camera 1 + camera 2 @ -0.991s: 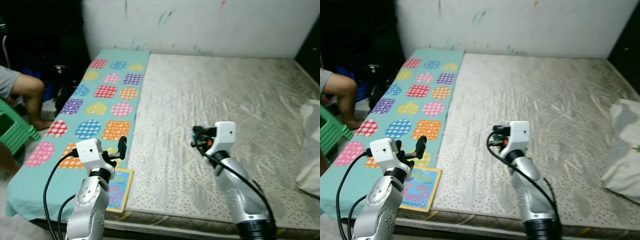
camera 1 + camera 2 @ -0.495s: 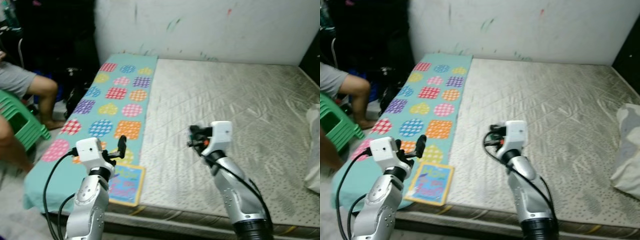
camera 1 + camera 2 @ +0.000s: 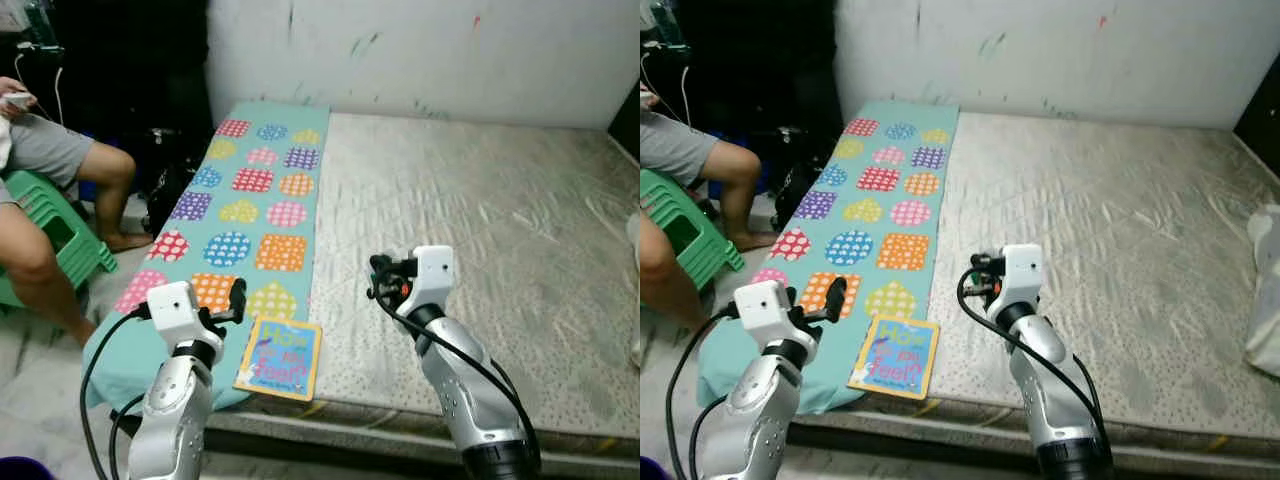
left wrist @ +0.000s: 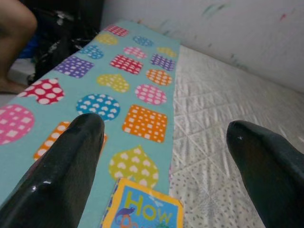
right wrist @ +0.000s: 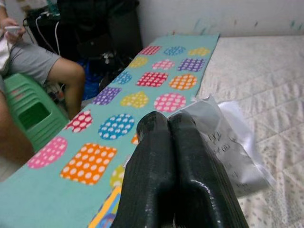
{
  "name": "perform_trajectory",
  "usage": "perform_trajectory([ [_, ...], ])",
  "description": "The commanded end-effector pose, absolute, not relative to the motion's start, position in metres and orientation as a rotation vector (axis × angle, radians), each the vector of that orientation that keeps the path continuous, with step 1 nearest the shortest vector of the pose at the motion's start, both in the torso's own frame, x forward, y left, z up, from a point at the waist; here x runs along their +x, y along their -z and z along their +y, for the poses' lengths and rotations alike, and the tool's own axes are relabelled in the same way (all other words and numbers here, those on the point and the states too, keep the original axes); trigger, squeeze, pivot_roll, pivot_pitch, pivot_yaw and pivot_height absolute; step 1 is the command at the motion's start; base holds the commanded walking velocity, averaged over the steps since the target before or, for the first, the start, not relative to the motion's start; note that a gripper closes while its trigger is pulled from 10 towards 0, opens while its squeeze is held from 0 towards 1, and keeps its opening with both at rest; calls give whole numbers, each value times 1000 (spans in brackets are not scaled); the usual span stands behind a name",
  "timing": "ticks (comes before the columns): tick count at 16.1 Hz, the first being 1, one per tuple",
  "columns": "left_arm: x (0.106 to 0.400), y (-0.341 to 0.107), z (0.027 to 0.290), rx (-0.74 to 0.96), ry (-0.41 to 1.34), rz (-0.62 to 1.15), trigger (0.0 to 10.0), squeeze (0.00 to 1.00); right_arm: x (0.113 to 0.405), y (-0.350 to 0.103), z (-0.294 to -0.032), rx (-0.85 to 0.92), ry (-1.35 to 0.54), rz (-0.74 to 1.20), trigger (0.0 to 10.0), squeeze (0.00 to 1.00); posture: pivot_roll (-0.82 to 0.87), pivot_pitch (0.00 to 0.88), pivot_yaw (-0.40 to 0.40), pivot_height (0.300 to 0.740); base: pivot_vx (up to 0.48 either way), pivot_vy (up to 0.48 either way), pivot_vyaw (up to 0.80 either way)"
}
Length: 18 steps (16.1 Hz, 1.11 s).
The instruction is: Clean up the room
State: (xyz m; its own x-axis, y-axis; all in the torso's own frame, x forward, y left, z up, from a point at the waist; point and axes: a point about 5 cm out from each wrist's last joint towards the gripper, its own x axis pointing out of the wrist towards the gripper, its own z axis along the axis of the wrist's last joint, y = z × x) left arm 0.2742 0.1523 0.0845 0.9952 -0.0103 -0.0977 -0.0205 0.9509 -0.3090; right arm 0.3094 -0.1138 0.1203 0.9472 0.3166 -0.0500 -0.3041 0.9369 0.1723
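Bare quilted mattress (image 3: 480,220) takes up most of the scene, set against a white wall (image 3: 420,45) marked with paint smudges. Down the mattress's left edge runs a teal mat (image 3: 240,215) printed with dotted shapes in many colours; its near end droops over the bed's corner. A person (image 3: 55,190) sits off to the left on a green plastic stool (image 3: 60,235), one bare leg out toward the bed, holding something small in the hands. A pale pillow (image 3: 1268,290) shows at the far right edge of the bed.

Left gripper (image 4: 164,156) hovers above the near end of the mat, jaws spread wide apart and holding nothing; in the left wrist view the mat and the mattress seam show between the two black fingers (image 4: 71,156).

Right gripper (image 5: 173,156) is raised over the mattress just right of the mat's edge, jaws pressed tightly together, a plastic wrapper caught between them. In the right wrist view the crumpled clear plastic wrapper (image 5: 228,142) with faint print hangs from the fingertips, above the mattress.

A children's book (image 3: 280,358), blue cover with yellow border, lies flat at the bed's near edge, overlapping the mat's right side and resting partly on the mattress, between the two arms.
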Motion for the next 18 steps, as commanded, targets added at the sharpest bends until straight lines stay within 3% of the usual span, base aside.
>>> perform_trajectory([
  [1, 275, -85, 148, -313, 7, 105, 10000, 0, 308, -117, -122, 151, -294, 88, 10000, 0, -51, 57, 32, 740, 0, 480, 0],
  [8, 275, -85, 147, -310, 6, 105, 10000, 0, 308, -115, -121, 139, -299, 88, 10000, 0, -53, 59, 31, 740, 0, 480, 0],
  [18, 277, -87, 145, -294, 15, 87, 10000, 0, 308, -117, -119, 122, -316, 71, 10000, 0, -55, 62, 32, 740, 0, 0, 0],
])
